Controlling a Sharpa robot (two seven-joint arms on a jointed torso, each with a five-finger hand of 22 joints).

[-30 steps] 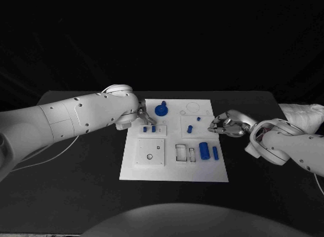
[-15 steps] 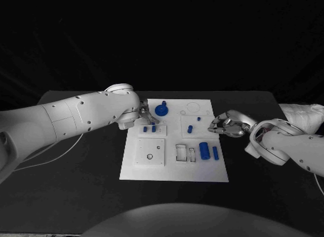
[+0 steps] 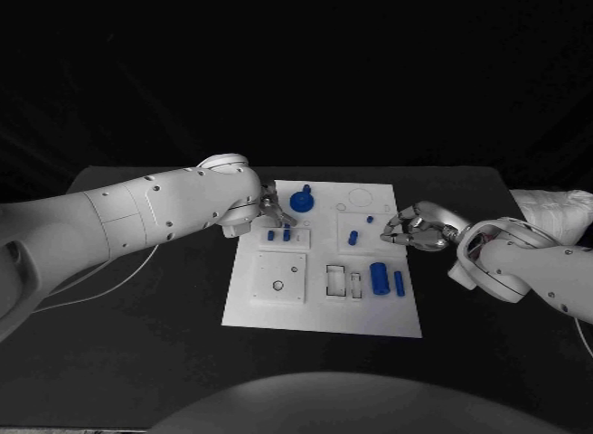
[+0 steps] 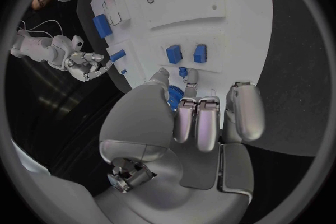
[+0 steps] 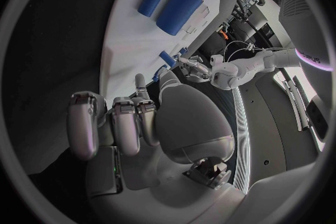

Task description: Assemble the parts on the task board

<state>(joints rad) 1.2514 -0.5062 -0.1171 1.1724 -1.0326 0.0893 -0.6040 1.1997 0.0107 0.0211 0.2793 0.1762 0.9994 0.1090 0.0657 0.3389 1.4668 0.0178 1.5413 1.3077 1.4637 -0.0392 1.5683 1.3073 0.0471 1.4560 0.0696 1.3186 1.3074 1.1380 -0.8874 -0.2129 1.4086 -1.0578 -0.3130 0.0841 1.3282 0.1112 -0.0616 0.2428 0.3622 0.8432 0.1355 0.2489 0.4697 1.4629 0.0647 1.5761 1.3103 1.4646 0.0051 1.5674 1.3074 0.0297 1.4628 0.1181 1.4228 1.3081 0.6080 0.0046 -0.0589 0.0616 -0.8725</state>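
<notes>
The white task board (image 3: pixel 316 312) lies mid-table. My left hand (image 3: pixel 273 212) is at its far left corner, thumb and a finger nearly closed beside the blue round knobbed part (image 3: pixel 302 200); in the left wrist view the blue part (image 4: pixel 174 96) shows beyond the fingertips of that hand (image 4: pixel 203 117). Just this side of it stand two blue pegs (image 4: pixel 173 54). My right hand (image 3: pixel 418 228) hovers at the board's right edge with its fingers curled in on nothing. A thick blue cylinder (image 3: pixel 378 275) and a slim blue bar (image 3: pixel 399 284) lie near it, also seen as the cylinder (image 5: pixel 178 9) in the right wrist view.
A short blue peg (image 3: pixel 352 239) and a tiny blue stud (image 3: pixel 370 218) stand mid-board. A square insert with a hole (image 3: pixel 279 276) and a slotted frame (image 3: pixel 337 280) occupy the near half. A white bundle (image 3: pixel 560 210) sits at the table's right edge; a cable (image 3: pixel 101 276) trails left.
My left hand has shifted slightly right, and the board has slid and turned a little to the right with it. The right hand has stayed still.
</notes>
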